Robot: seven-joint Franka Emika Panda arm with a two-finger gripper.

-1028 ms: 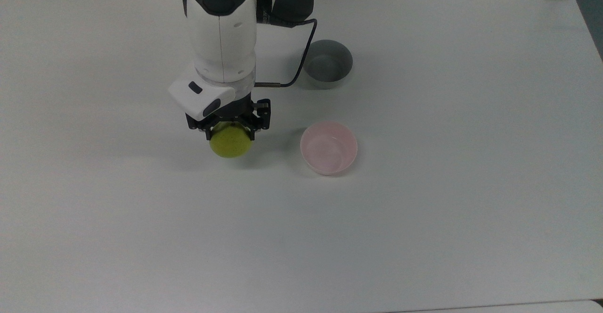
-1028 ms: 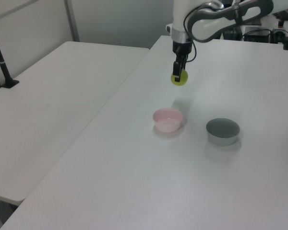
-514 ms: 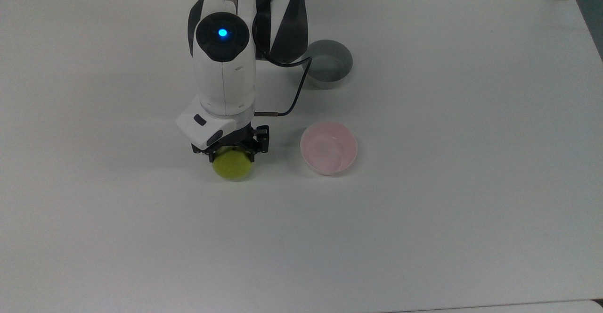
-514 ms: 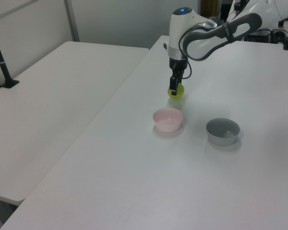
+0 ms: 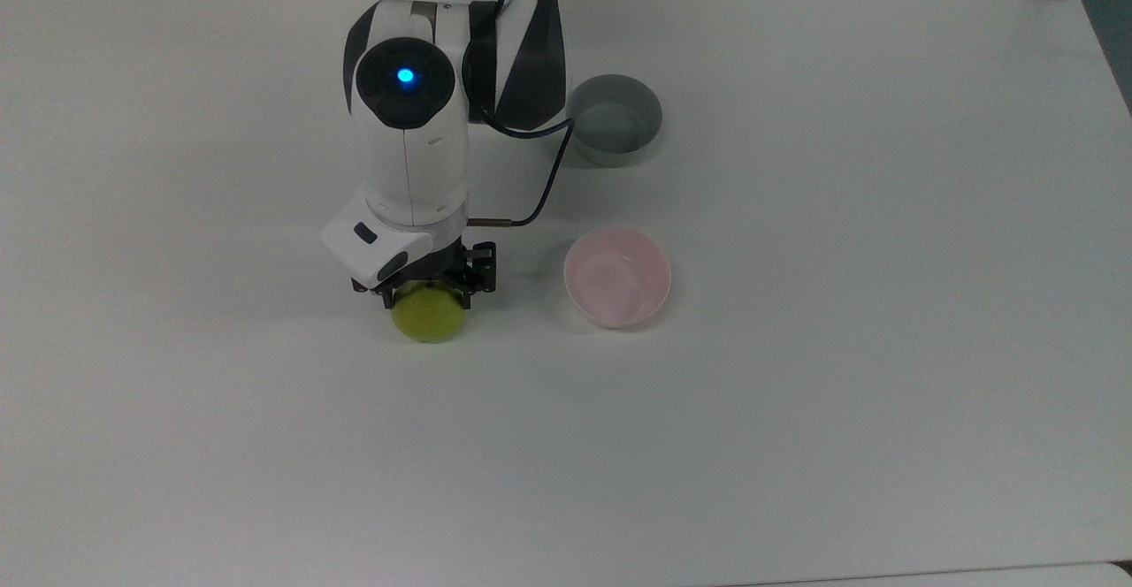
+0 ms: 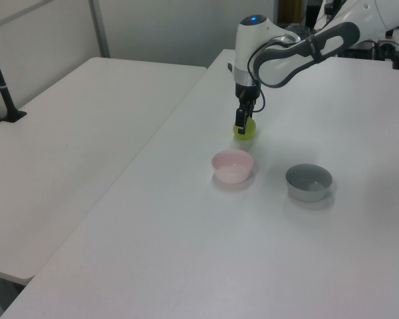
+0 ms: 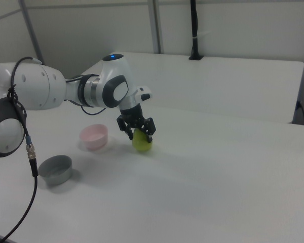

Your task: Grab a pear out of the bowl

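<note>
The end effector (image 5: 428,295), opening around the pear (image 5: 427,316), had descended over the past second until the fruit sat at or just above the tabletop (image 5: 796,392), beside the empty pink bowl (image 5: 617,277) on the top view's left. The grey bowl (image 5: 615,119) stood apart. Pickup judged complete; set-down apparently under way.

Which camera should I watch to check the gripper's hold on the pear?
The right view: it shows the gripper and the pear side-on, low over the table. In the top view the arm covers part of the pear; in the left view it is distant.
</note>
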